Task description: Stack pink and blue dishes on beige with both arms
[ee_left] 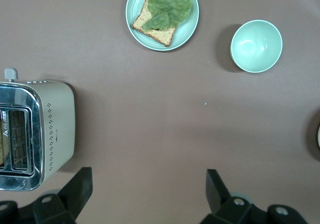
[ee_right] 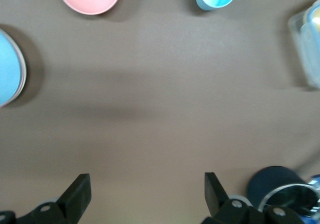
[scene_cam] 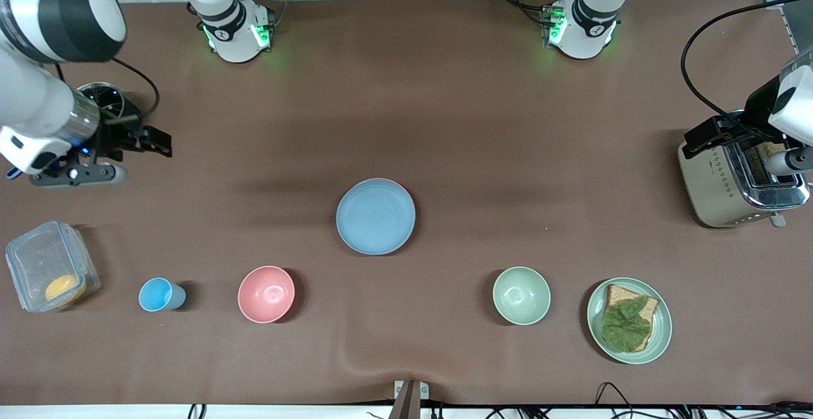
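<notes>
The light blue plate (scene_cam: 375, 216) lies at the table's middle, on top of a stack. A thin pale pink rim (scene_cam: 389, 181) shows under its edge, and the blue plate's edge (ee_right: 9, 67) also shows in the right wrist view. The beige plate is hidden below them. My right gripper (scene_cam: 154, 141) (ee_right: 147, 191) hangs open and empty over bare table toward the right arm's end. My left gripper (scene_cam: 702, 135) (ee_left: 149, 189) hangs open and empty beside the toaster, toward the left arm's end. Both are well away from the stack.
A toaster (scene_cam: 737, 178) stands at the left arm's end. Along the row nearest the camera are a green plate with bread and a leaf (scene_cam: 660, 336), a green bowl (scene_cam: 521, 295), a pink bowl (scene_cam: 266, 294), a blue cup (scene_cam: 159, 294) and a clear box (scene_cam: 38, 260). A dark metal cup (scene_cam: 105, 96) stands by the right gripper.
</notes>
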Controlling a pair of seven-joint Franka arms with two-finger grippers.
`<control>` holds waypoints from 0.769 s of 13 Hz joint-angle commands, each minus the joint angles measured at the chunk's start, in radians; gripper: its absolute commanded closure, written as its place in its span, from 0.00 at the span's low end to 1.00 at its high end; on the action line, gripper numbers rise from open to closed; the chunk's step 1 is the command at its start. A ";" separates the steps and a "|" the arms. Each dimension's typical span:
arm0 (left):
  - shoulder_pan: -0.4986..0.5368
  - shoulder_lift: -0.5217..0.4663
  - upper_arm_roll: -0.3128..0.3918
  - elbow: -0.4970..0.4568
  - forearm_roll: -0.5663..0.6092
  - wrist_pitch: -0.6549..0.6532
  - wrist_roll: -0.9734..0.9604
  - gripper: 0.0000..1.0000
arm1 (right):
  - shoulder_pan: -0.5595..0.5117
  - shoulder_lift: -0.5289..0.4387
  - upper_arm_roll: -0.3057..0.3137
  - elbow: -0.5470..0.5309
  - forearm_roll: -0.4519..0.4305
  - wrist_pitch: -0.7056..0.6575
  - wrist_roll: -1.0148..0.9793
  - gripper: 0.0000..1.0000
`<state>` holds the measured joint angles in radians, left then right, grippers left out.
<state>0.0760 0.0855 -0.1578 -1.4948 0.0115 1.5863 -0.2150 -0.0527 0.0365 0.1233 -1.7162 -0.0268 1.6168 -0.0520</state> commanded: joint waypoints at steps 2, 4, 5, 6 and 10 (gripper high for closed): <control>-0.001 -0.013 -0.002 -0.002 -0.012 -0.012 -0.004 0.00 | -0.004 0.003 -0.001 0.167 -0.028 -0.142 -0.100 0.00; 0.001 -0.013 -0.006 -0.001 -0.004 -0.043 -0.003 0.00 | -0.006 0.003 -0.004 0.193 -0.028 -0.149 -0.101 0.00; 0.001 -0.013 -0.006 0.010 -0.002 -0.075 -0.003 0.00 | -0.007 0.005 -0.005 0.201 -0.030 -0.147 -0.094 0.00; 0.001 -0.013 -0.006 0.027 -0.002 -0.097 -0.003 0.00 | -0.009 0.006 -0.005 0.201 -0.028 -0.143 -0.082 0.00; 0.004 -0.023 -0.005 0.033 -0.007 -0.127 -0.003 0.00 | -0.009 0.002 -0.004 0.202 -0.012 -0.118 0.043 0.00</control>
<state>0.0759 0.0791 -0.1601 -1.4681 0.0115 1.4900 -0.2150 -0.0576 0.0321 0.1146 -1.5363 -0.0378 1.4937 -0.0443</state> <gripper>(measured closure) 0.000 0.000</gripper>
